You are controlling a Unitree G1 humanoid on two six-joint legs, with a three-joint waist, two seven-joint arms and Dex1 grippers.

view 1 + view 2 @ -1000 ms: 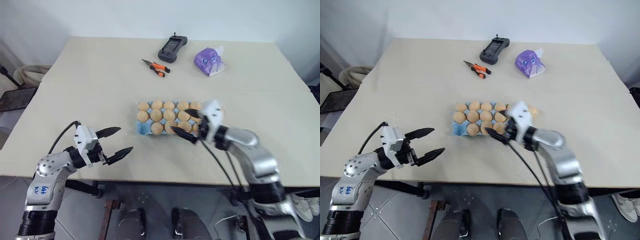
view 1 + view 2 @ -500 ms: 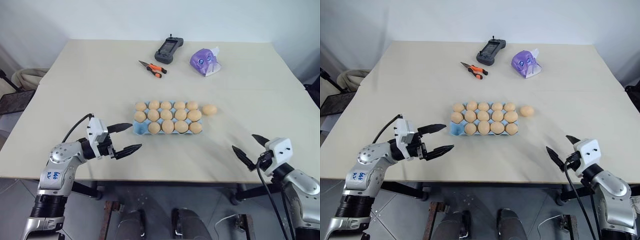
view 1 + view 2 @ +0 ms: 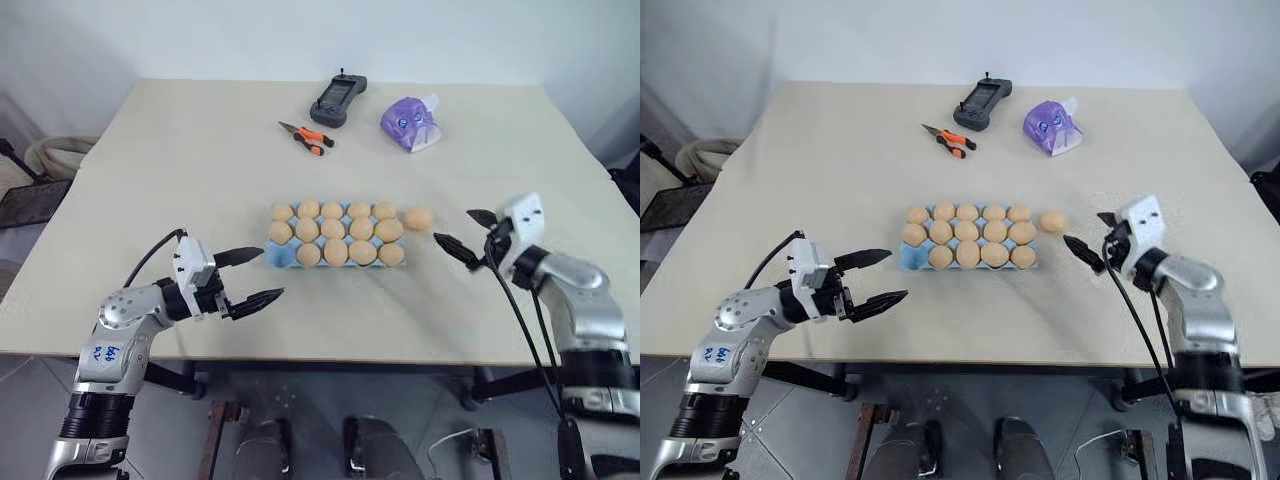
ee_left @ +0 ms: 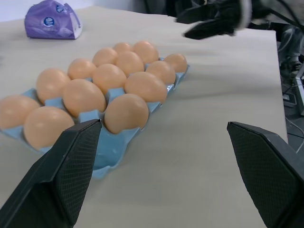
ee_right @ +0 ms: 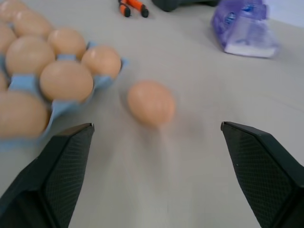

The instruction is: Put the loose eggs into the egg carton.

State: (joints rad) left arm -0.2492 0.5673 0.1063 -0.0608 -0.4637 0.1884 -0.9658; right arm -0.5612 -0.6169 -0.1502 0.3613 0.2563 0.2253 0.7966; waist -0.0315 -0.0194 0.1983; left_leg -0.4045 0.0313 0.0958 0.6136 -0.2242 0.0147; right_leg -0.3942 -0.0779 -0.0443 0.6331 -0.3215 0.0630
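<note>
**Blue carton nearly full, 1 egg loose beside it**

Light blue and scalloped at the edge, the egg carton (image 3: pixel 284 257) lies near the middle of the beige table (image 3: pixel 200 160), its long side running left to right. Tan-brown eggs fill 14 of its 15 cups (image 3: pixel 336 251); the bare cup is at the near left corner. 1 loose egg (image 3: pixel 419 219) lies on the tabletop just beside the carton's right end, apart from it.

The right gripper (image 3: pixel 456 234) is just to the right of that egg, pointing toward it, its 2 black fingers spread wide with nothing between them. In the right wrist view the loose egg (image 5: pixel 151 102) lies ahead in the gap between the fingers, not touched by either.

The left gripper (image 3: pixel 246 277) hovers over the table's near edge, left of the carton, also pointing toward it. Its fingers are spread wide and empty; the left wrist view looks between them at the carton's near corner.

At the far side of the table are orange-handled pliers (image 3: pixel 308 137), a dark handheld controller (image 3: pixel 339 98) and a purple tissue pack (image 3: pixel 410 122), all well apart from the carton.
</note>
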